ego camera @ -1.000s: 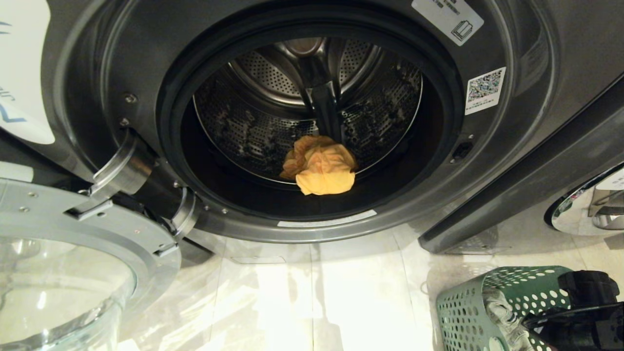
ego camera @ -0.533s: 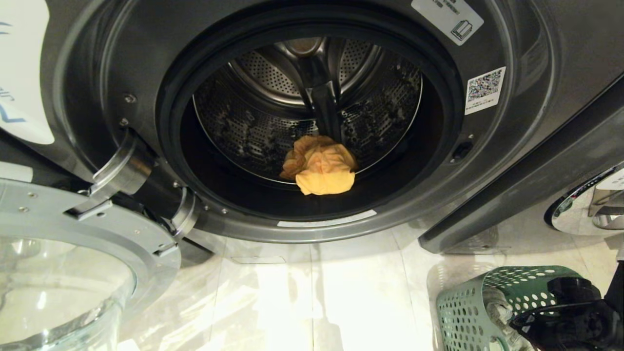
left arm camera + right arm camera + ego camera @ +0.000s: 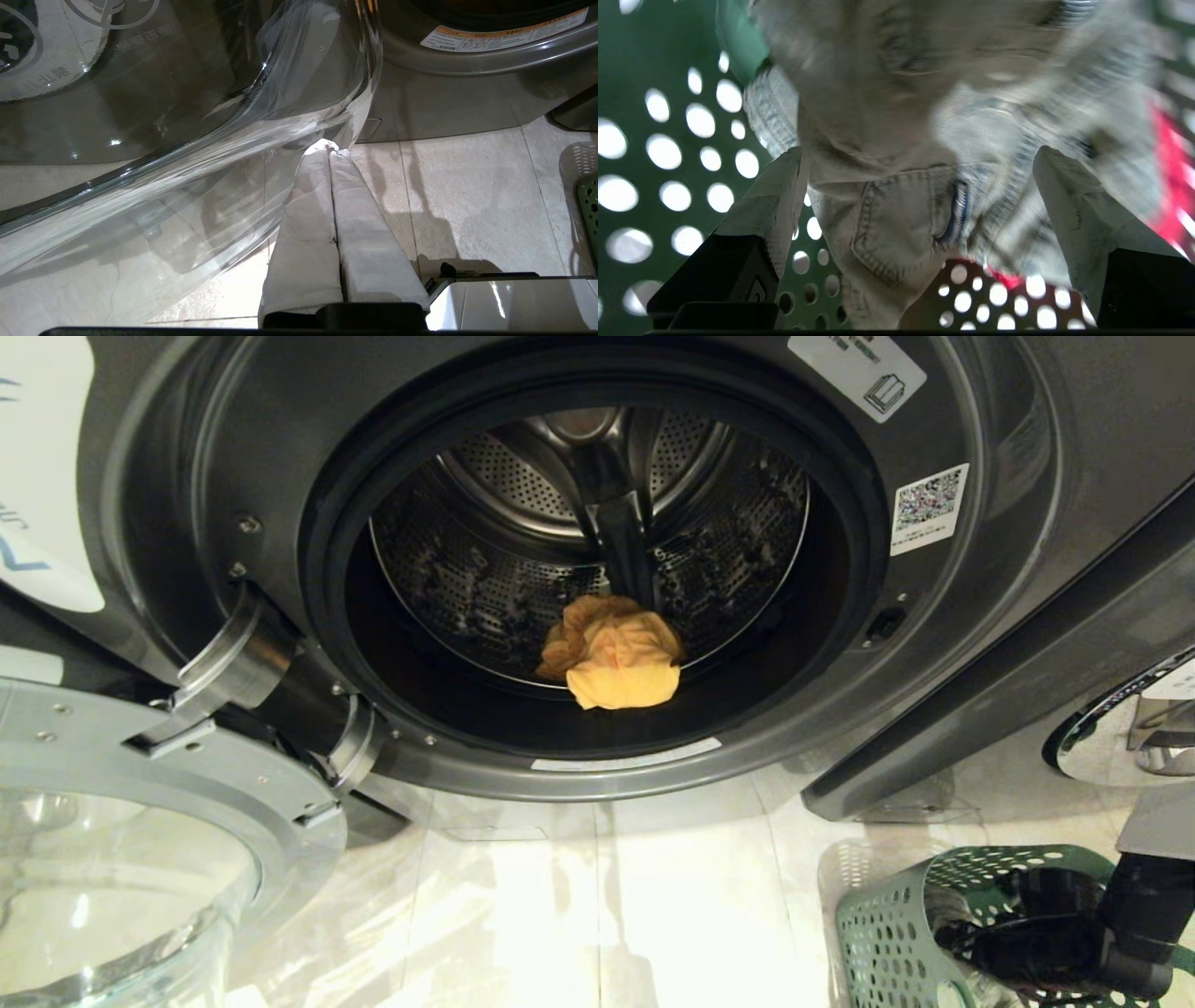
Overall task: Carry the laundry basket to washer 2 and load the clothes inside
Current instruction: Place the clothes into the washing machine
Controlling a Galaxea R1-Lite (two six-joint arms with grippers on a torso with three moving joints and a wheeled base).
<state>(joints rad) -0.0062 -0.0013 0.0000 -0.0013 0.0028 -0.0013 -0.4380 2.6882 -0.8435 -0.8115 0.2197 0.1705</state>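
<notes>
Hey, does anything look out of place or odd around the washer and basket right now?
Nothing stands out. The washer door is swung open, one orange garment sits in the drum, and the basket stands upright on the floor with the open right gripper reaching into its clothes.

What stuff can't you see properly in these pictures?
- The laundry basket: head view, cut off by the picture's corner; the right gripper, open, and its arm cover the inside.
- Red cloth: right wrist view, blurred and mostly behind the denim clothes.
- Washer 2: head view, its number label runs off the left edge.
- Drum floor behind the orange cloth: hidden.
- Left gripper: shut, beside the glass door.
</notes>
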